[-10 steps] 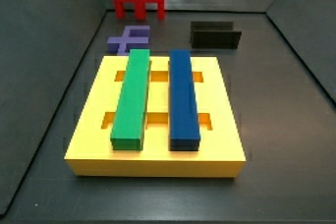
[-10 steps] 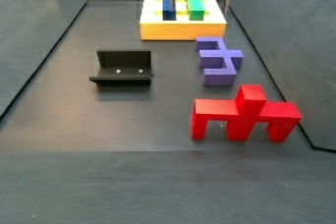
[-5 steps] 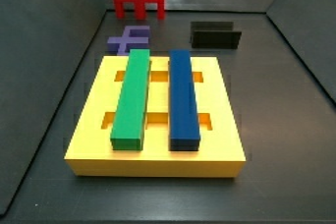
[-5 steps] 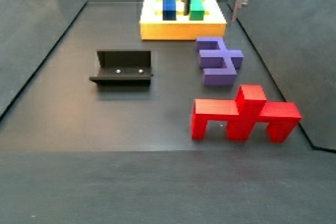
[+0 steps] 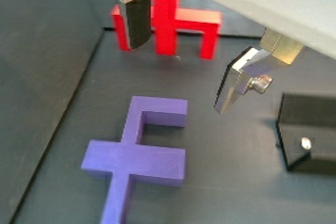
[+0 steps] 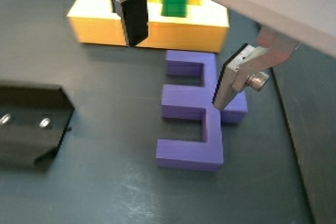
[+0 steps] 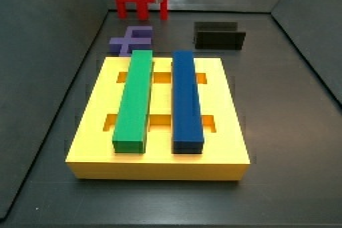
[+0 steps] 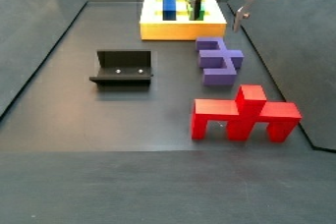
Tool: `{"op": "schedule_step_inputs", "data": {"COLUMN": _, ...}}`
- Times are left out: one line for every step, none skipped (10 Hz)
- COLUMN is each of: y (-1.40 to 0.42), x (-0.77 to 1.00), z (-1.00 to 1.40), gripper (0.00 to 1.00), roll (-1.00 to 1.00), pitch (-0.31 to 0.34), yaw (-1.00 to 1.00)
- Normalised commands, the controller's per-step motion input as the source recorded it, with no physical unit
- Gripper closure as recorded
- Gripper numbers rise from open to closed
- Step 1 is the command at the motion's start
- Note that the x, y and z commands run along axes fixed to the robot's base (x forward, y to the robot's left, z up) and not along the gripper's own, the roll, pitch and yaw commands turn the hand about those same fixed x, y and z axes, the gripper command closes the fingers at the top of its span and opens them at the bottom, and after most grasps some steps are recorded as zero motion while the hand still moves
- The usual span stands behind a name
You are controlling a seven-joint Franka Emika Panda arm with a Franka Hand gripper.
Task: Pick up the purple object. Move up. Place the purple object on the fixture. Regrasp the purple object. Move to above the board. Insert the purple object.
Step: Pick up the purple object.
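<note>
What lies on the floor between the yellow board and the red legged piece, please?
The purple object lies there on the floor, between the board and the red legged piece, as a side view shows. The hand hangs open above it.

Lab test cell: dark walled tray floor (image 8: 79, 169), fixture (image 8: 124, 68), coloured test blocks.

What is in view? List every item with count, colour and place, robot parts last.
purple object: one, purple, flat on the floor between the board and the red legged piece, not held.
board: one, yellow, on the floor at one end of the work area.
green bar: one, green, lying in the board.
blue bar: one, dark blue, lying in the board beside the green bar.
red legged piece: one, red, standing on the floor.
fixture: one, black, on the floor, nothing on it.
gripper: one, silver fingers with dark pads, open, above the purple object, holding nothing.
</note>
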Motion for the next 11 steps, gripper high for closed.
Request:
{"op": "schedule_step_inputs", "data": {"y": 0.00, "x": -0.03, "z": -0.10, "gripper": 0.00, "roll": 0.00, "pitch": -0.034, "yaw": -1.00}}
{"op": "schedule_step_inputs", "data": {"y": -0.02, "x": -0.07, "z": -0.09, "gripper": 0.00, "roll": 0.00, "pitch": -0.024, "yaw": -0.95}}
{"op": "schedule_step_inputs", "data": {"y": -0.06, "x": -0.22, "z": -0.05, "gripper": 0.00, "roll": 0.00, "pitch": -0.007, "yaw": -0.82}}
{"op": "schedule_step_inputs", "data": {"y": -0.04, "x": -0.24, "z": -0.15, "gripper": 0.00, "roll": -0.03, "pitch": -0.031, "yaw": -0.81}}
{"op": "schedule_step_inputs", "data": {"y": 0.00, "x": -0.19, "z": -0.19, "gripper": 0.00, "roll": -0.07, "pitch": -0.051, "yaw": -0.87}}
{"op": "schedule_step_inputs", "data": {"y": -0.08, "x": -0.25, "z": -0.13, "gripper": 0.00, "roll": -0.03, "pitch": -0.060, "yaw": -0.79}}
{"op": "schedule_step_inputs", "data": {"y": -0.11, "x": -0.25, "z": -0.21, "gripper": 0.00, "roll": -0.07, "pitch": -0.054, "yaw": -0.76}}
{"op": "schedule_step_inputs", "data": {"y": -0.26, "x": -0.22, "z": -0.30, "gripper": 0.00, "roll": -0.04, "pitch": -0.046, "yaw": -0.71}}
{"op": "schedule_step_inputs", "data": {"y": -0.39, "x": -0.21, "z": -0.32, "gripper": 0.00, "roll": 0.00, "pitch": 0.000, "yaw": -0.65}}
{"op": "schedule_step_inputs", "data": {"y": -0.38, "x": -0.25, "z": -0.39, "gripper": 0.00, "roll": 0.00, "pitch": 0.000, "yaw": -0.63}}
{"op": "schedule_step_inputs", "data": {"y": -0.28, "x": -0.25, "z": -0.43, "gripper": 0.00, "roll": 0.00, "pitch": 0.000, "yaw": -0.67}}
